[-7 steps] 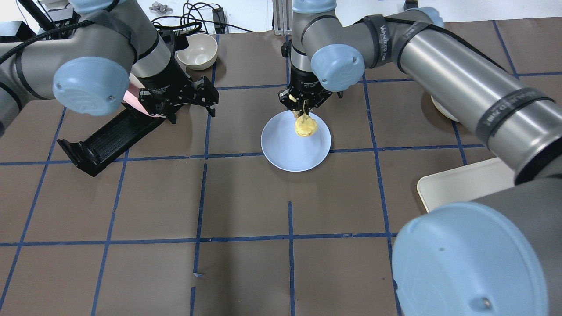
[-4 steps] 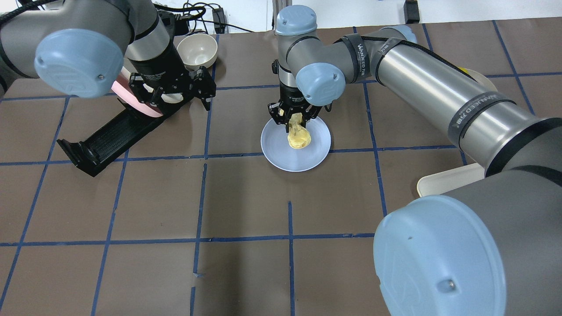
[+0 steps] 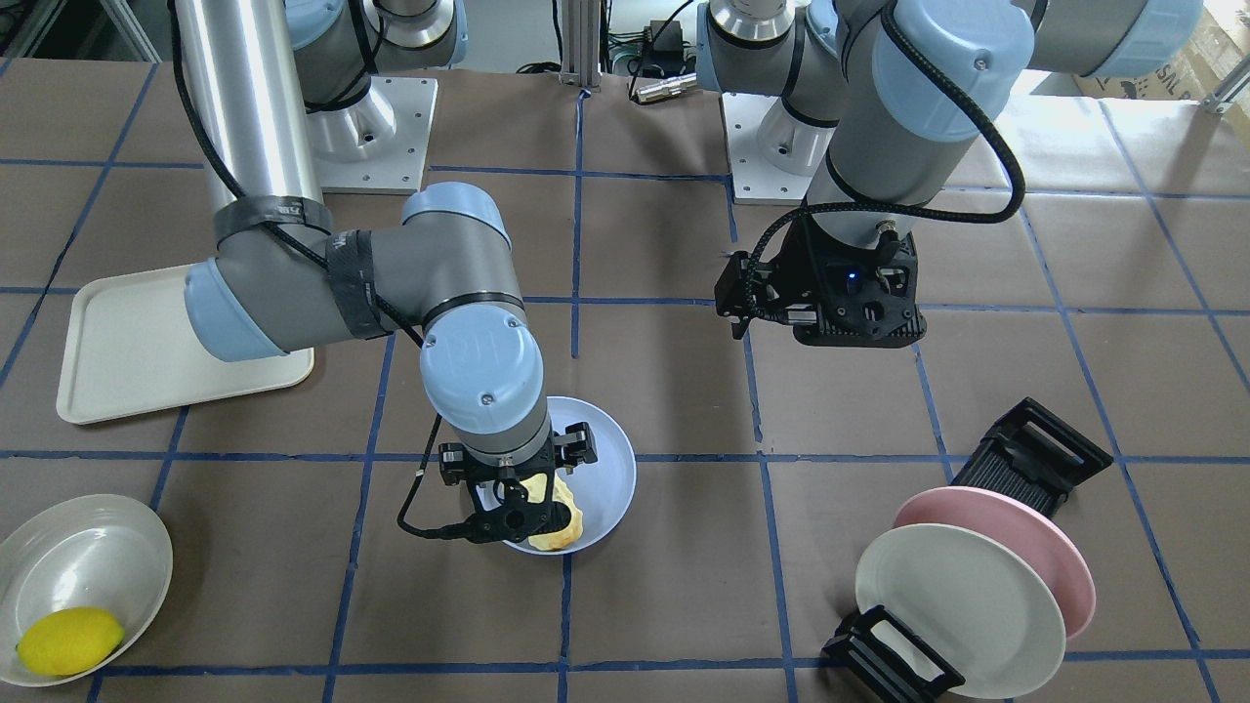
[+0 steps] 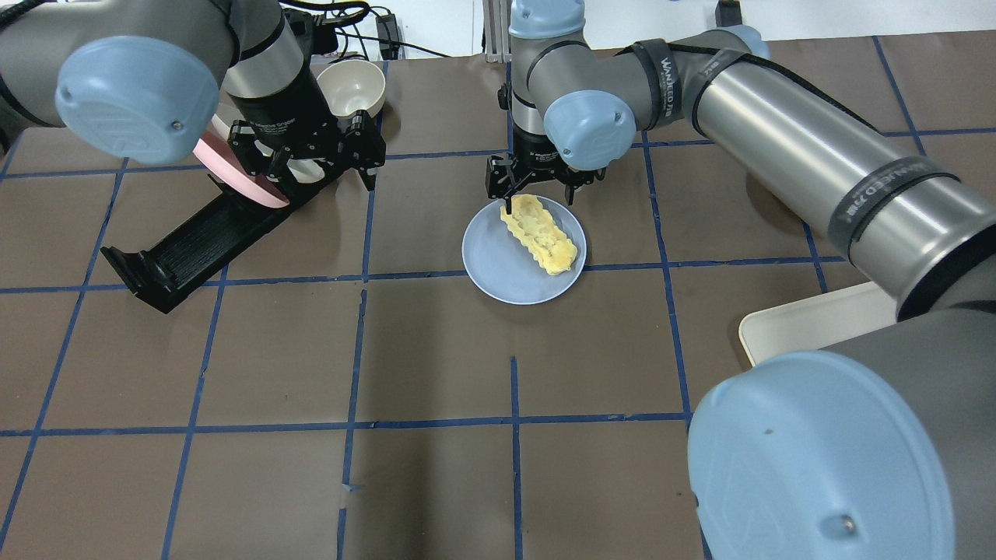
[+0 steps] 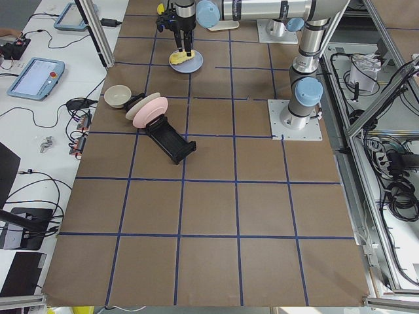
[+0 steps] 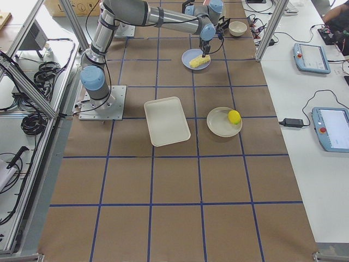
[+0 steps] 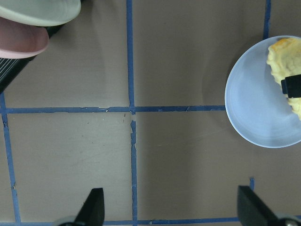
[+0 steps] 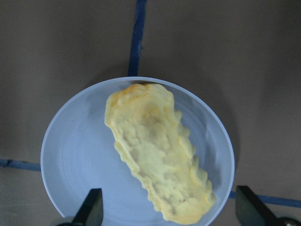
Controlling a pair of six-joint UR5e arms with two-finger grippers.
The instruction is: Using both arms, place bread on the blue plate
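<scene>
Bread (image 4: 541, 236) lies flat, diagonal, on blue plate (image 4: 498, 268), inside rim. Right gripper (image 4: 540, 194) hangs over bread's far end, jaws spread, holding nothing. Left gripper (image 4: 307, 163) also spread and empty, beside plate rack (image 4: 194, 241).

Your handling call: bread likely light, soft, crushable. Top bumpy and ridged, ends browned. If you regrasp, pinch gently across narrow middle. Plate smooth, matte, shallow.

A robotics lab: taped-grid table (image 6: 174, 185), aluminium frame (image 6: 267, 33), teach pendants (image 6: 311, 57).

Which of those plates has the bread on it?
The blue plate, lying flat with the bread on it. The pink plate and white plate lean, empty, in the black rack.
</scene>
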